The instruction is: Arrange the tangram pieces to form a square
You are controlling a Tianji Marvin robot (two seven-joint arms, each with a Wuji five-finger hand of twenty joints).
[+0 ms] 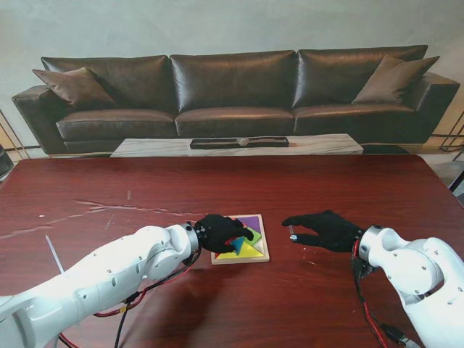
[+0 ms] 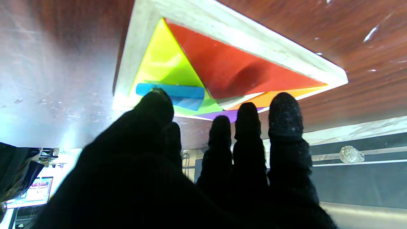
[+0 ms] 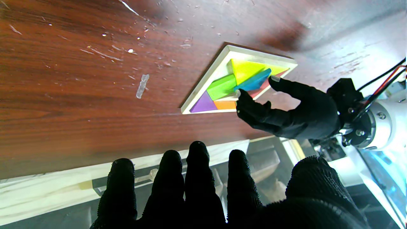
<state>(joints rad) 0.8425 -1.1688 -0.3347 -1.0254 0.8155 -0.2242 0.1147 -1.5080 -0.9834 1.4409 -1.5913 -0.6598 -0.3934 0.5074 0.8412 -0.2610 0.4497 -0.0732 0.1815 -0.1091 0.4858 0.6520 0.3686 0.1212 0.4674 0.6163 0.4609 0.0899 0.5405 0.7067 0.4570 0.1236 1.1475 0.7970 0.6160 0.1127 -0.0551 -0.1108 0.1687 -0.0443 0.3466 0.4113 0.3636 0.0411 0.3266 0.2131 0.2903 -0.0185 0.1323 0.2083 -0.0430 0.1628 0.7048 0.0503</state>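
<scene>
You're nearly finishing: most pieces are sitting in the tray [image 1: 262, 255]. Your left hand [image 1: 217, 231] is pinching the blue piece [image 3: 254, 82], tilted over the tray. Your right hand [image 1: 326, 228] is hovering spread, empty.

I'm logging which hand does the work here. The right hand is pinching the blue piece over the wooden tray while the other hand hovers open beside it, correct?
Not quite: it is the left hand that pinches the blue piece over the wooden tray, as the right wrist view shows. The right hand is the one hovering open beside it.
</scene>
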